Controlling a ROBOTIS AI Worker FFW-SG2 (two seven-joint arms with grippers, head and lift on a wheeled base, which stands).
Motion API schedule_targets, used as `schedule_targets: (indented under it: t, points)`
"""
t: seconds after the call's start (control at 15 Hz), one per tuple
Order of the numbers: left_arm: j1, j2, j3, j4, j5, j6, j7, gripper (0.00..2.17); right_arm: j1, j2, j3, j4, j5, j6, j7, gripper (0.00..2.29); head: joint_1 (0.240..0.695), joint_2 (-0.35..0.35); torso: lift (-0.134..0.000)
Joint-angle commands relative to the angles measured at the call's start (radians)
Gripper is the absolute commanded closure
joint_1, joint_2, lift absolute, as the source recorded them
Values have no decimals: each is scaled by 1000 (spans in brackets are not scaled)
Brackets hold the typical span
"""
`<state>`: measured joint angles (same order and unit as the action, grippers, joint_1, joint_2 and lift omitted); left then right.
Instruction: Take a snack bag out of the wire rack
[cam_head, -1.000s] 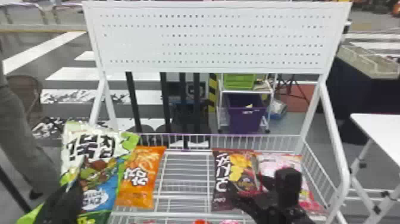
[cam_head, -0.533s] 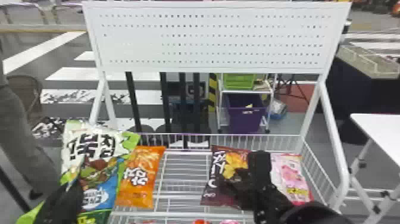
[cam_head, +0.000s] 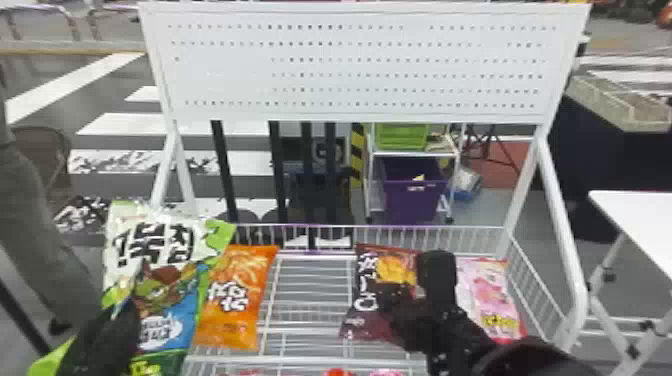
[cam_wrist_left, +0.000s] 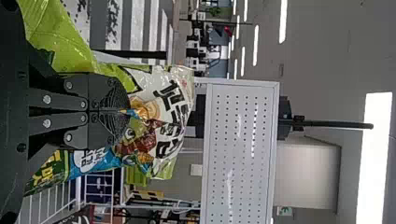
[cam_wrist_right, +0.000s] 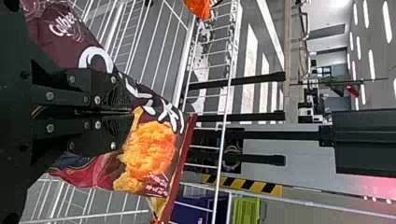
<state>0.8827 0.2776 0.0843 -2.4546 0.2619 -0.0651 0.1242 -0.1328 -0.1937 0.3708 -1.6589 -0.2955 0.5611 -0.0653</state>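
At the head view's lower left, my left gripper (cam_head: 107, 335) is beside a green, white and blue snack bag (cam_head: 165, 280). The left wrist view has that gripper (cam_wrist_left: 126, 111) shut on nothing, with the bag (cam_wrist_left: 166, 112) behind the fingertips. On the rack's right side, my right gripper (cam_head: 435, 290) lies over a maroon snack bag (cam_head: 370, 315) with a yellow-orange picture. In the right wrist view the same gripper (cam_wrist_right: 132, 112) is shut on the maroon bag (cam_wrist_right: 149, 154), pinching its front. The bag is still inside the wire rack (cam_head: 430, 233).
An orange snack bag (cam_head: 239, 295) lies in the rack beside the green one, and a pink bag (cam_head: 487, 295) just right of the right gripper. Bare wire separates the orange and maroon bags. A white perforated panel (cam_head: 350, 65) rises behind; a white table (cam_head: 635, 225) stands right.
My right gripper has shifted left from the edge of the pink bag onto the maroon one, and more of the pink bag is exposed. The maroon bag leans slightly differently. My left gripper stays put.
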Motion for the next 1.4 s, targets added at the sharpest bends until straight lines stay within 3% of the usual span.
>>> schedule_targets:
  t: [0.0,0.2,0.4,0.67,0.8,0.93,1.33]
  points:
    - [5,0,2,-3,-1,0,0,2047,45,-18,-27,-87,-5,0,-2,2246,499,0,0]
    - [9,2,0,-4,-3,0,0,2047,160,-49,-89,-274,-22,0,-2,2246,499,0,0]
    - [9,0,-1,-4,-6,0,0,2047,346,-101,-190,-515,-25,-28,2,2246,499,0,0]
    - [-7,3,0,0,-1,0,0,2047,621,-105,-348,-682,-22,-169,18,2246,499,0,0]
    - [-13,3,-1,0,-1,0,-1,2047,750,-85,-409,-717,-22,-292,55,2246,499,0,0]
    - [-16,3,-1,2,0,0,-1,2047,845,-30,-466,-742,-14,-381,101,2246,499,0,0]
    - [-16,5,-1,6,2,0,-1,2047,978,23,-556,-792,-8,-464,119,2246,499,0,0]
